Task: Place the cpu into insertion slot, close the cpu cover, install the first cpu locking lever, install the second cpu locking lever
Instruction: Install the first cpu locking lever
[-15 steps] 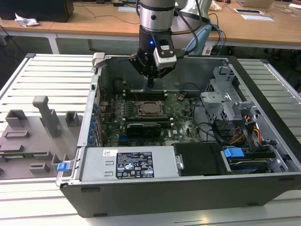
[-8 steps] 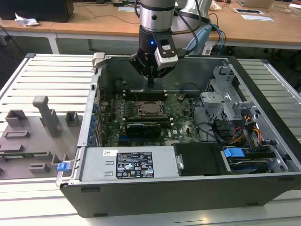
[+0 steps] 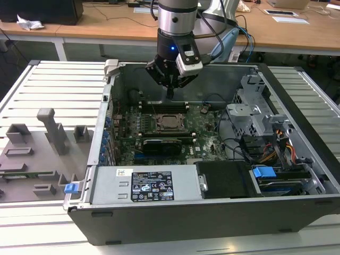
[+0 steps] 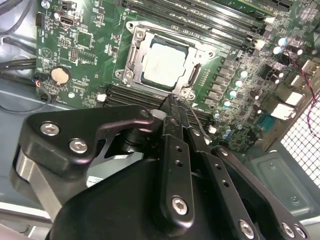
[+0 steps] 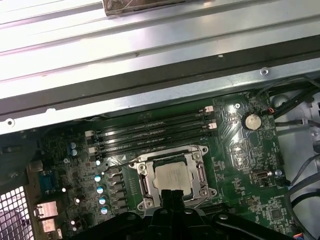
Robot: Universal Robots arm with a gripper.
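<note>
Fingers [image 4: 173,120] pressed together hover over the cpu [image 4: 165,63], lying flat, face up.

I see a labelled grey power supply [image 3: 151,183]. Beyond it lies the green motherboard [image 3: 206,137]; on the exterior view's left of it stand grey fixture blocks [image 3: 53,133].

My desk [image 3: 58,85] is a pale slatted metal surface. Directly on it stands an open computer case [image 3: 175,220], occupying the centre and the exterior view's right. Beside the case, on the exterior view's left, lies a grey fixture plate [image 3: 32,159] carrying upright grey holders [image 3: 53,130]
</note>
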